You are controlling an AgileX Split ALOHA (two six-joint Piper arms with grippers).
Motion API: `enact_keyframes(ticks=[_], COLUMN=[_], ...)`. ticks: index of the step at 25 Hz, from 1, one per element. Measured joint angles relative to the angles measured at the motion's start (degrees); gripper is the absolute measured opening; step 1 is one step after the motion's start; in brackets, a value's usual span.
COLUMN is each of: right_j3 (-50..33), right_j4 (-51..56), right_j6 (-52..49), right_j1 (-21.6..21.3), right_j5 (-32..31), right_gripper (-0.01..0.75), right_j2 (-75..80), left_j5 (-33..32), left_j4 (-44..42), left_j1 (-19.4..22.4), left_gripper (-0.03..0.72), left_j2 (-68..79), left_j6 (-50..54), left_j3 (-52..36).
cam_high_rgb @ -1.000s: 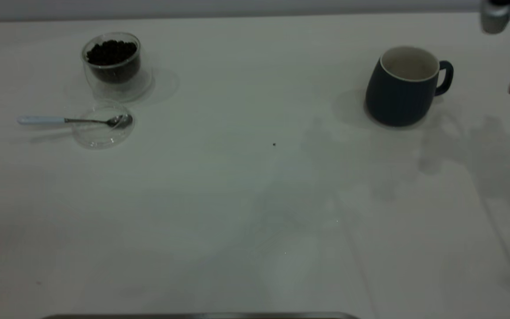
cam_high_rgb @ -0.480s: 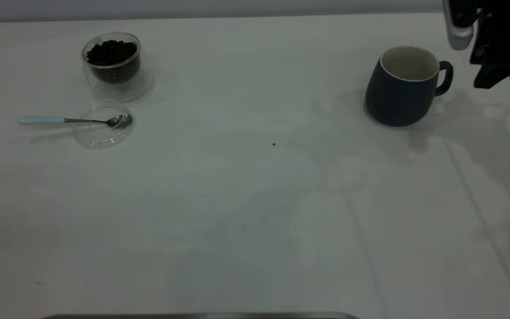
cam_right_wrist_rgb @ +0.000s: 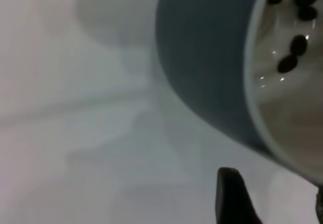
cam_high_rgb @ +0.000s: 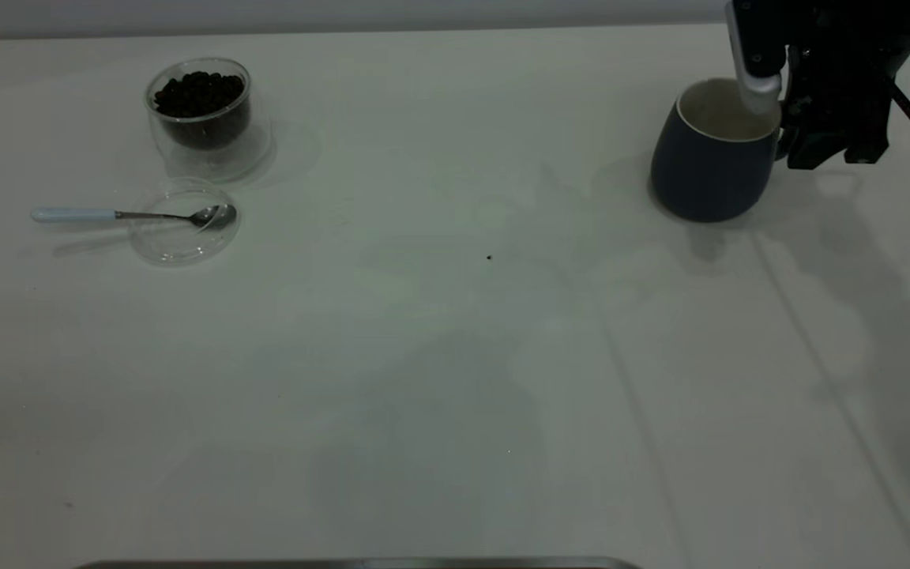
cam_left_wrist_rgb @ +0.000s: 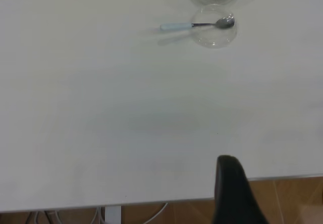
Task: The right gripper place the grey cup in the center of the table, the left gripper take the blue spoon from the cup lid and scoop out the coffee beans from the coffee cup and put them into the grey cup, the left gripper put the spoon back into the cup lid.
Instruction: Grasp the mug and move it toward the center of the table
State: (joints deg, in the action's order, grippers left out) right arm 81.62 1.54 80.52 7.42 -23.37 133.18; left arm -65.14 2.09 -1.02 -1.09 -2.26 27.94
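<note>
Upper right of the frame: right gripper [cam_high_rgb: 779, 118] has reached the mug.
On the white table [cam_high_rgb: 439, 356], its spread fingers are now beside the dark blue-grey ceramic mug's [cam_high_rgb: 704, 170] handle; a second ago it hung clear. Lifting comes next, I'd judge.

Pretty dim overall in the exterior view, kind of flat greenish-grey light on the table [cam_high_rgb: 423, 356]. Soft, multiple overlapping shadows spread near and to the right of the grey cup [cam_high_rgb: 708, 166], so the light seems to come from several sources overhead. The coffee cup [cam_high_rgb: 202, 111] throws a faint shadow to its right, and the cup lid [cam_high_rgb: 182, 225] only shows as thin highlights. The left wrist view is brighter and more washed out, with the blue spoon [cam_left_wrist_rgb: 194, 25] small but crisp. The right wrist view is heavily blurred, way too close to focus, with tiny glints inside the mug.
</note>
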Motion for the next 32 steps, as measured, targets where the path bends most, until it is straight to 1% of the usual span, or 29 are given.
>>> enact_keyframes(ticks=[7,18,23,32], right_j3=[0.4,0.5,0.5,0.6], right_j4=[3.7,5.3,8.7,13.8], right_j6=[0.5,0.4,0.4,0.4], right_j1=[1.3,7.8,10.9,14.3], right_j5=[0.1,2.2,2.8,4.0], right_gripper=[0.363,0.363,0.363,0.363], right_j2=[0.1,0.1,0.1,0.1], left_j5=[0.0,0.0,0.0,0.0], left_j4=[0.0,0.0,0.0,0.0], left_j1=[0.0,0.0,0.0,0.0], left_gripper=[0.482,0.482,0.482,0.482], left_j2=[0.0,0.0,0.0,0.0], left_j6=[0.0,0.0,0.0,0.0], left_j3=[0.0,0.0,0.0,0.0])
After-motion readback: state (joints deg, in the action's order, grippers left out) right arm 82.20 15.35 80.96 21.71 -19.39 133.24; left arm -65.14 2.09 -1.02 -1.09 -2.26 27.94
